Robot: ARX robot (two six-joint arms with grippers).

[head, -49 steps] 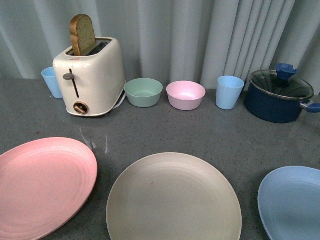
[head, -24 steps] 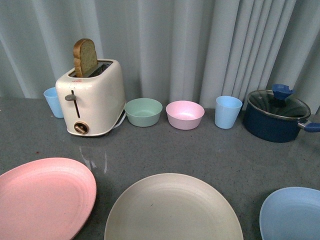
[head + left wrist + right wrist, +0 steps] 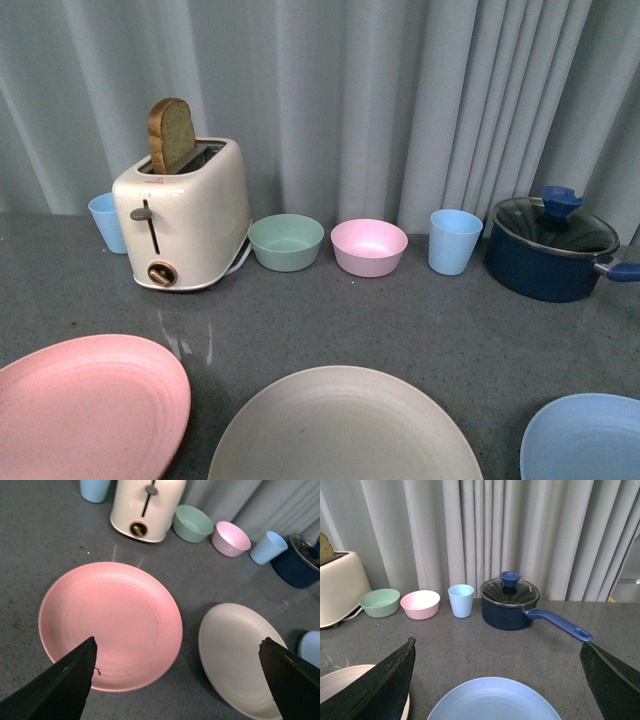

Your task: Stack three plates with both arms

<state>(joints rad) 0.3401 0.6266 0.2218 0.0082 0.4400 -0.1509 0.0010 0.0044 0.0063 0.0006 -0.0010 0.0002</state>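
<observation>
Pink plate (image 3: 90, 405) on our left, beige plate (image 3: 345, 425) in the middle, light blue plate (image 3: 585, 440) on the right: all three lie flat on the counter (image 3: 400, 310), apart, none stacked. Our left tool (image 3: 177, 641) hangs over the pink plate, spread wide, gripping nothing. Our right tool (image 3: 497, 642) hangs by the light blue plate, equally spread and bare. Behind them, toaster (image 3: 185, 215), green bowl (image 3: 287, 242), pink bowl (image 3: 369, 247), cup (image 3: 453, 241) and pot (image 3: 550, 250) line the curtain.
</observation>
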